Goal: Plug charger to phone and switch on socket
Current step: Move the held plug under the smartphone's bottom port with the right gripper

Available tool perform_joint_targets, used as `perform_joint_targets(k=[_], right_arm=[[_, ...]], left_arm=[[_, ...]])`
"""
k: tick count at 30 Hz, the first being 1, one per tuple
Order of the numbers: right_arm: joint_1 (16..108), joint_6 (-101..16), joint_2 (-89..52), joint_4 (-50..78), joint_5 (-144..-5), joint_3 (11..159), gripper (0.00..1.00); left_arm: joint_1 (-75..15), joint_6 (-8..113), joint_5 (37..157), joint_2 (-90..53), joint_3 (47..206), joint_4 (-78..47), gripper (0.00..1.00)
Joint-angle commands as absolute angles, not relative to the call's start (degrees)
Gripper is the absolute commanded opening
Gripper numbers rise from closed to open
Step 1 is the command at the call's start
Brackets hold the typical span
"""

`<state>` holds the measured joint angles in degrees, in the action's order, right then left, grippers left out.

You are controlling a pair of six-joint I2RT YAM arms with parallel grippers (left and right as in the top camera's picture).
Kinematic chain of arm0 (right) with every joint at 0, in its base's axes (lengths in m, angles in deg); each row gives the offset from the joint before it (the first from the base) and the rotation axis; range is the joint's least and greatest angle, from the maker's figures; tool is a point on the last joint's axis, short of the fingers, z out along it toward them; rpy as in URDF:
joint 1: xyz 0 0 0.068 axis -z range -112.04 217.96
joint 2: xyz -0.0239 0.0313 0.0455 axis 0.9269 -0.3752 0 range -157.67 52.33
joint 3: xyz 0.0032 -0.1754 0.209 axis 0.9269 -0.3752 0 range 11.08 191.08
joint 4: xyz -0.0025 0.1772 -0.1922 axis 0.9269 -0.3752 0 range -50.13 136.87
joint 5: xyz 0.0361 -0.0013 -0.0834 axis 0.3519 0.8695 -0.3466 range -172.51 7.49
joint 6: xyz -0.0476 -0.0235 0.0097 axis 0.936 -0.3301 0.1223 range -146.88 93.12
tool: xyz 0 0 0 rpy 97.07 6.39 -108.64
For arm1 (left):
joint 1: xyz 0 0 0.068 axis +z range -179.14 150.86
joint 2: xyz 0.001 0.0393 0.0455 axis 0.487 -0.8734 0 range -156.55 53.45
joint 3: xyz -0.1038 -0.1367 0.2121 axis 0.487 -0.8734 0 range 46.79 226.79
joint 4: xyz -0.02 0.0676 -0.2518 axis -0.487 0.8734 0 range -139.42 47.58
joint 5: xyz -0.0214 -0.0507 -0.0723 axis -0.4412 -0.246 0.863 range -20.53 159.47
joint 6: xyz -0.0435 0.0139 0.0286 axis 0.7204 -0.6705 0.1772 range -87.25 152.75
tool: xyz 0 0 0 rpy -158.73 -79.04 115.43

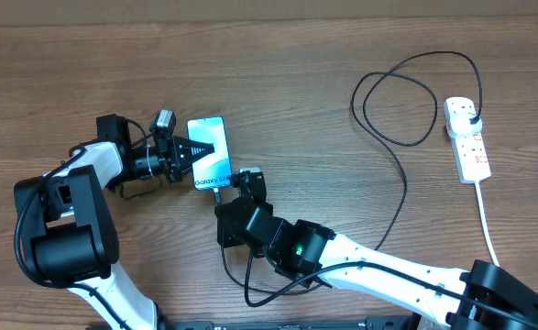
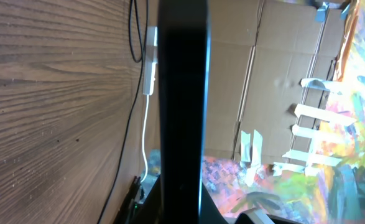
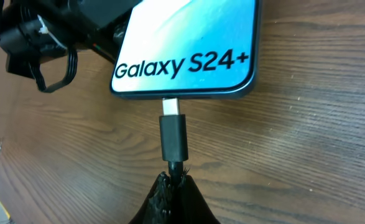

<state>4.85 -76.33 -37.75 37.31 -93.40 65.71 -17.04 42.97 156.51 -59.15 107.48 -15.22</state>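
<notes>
The phone (image 1: 210,152) is held up in the air near the table's middle with its light-blue "Galaxy S24+" screen (image 3: 188,43) lit. My left gripper (image 1: 193,151) is shut on its left side; in the left wrist view the phone's dark edge (image 2: 182,93) fills the space between the jaws of the left gripper (image 2: 182,193). My right gripper (image 1: 233,183) (image 3: 173,179) is shut on the charger cable just behind the black connector (image 3: 173,137). The connector's metal tip (image 3: 170,107) meets the phone's bottom edge, with a short length of metal showing. The charger cable (image 1: 402,188) loops back to its plug (image 1: 471,117) in the socket (image 1: 469,147).
The socket's white cord (image 1: 488,229) runs toward the front right edge. The cable's loop (image 1: 397,101) lies at the back right. My left arm's base (image 1: 188,324) stands front left. Cardboard (image 2: 263,74) and colourful sheeting (image 2: 350,155) stand beyond the table.
</notes>
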Motion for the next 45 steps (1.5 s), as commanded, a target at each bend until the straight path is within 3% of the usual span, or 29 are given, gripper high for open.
perform_joint_targets(k=[1, 45], right_arm=[[4.72, -75.94, -37.86, 37.79, -95.59, 65.78, 0.04], [4.83, -69.80, -38.84, 38.44, -91.94, 65.93, 0.04]], left_arm=[[-17.26, 43.73, 160.01, -57.88, 107.70, -15.42, 0.04], [-17.33, 43.01, 157.30, -57.88, 107.70, -18.65, 0.04]])
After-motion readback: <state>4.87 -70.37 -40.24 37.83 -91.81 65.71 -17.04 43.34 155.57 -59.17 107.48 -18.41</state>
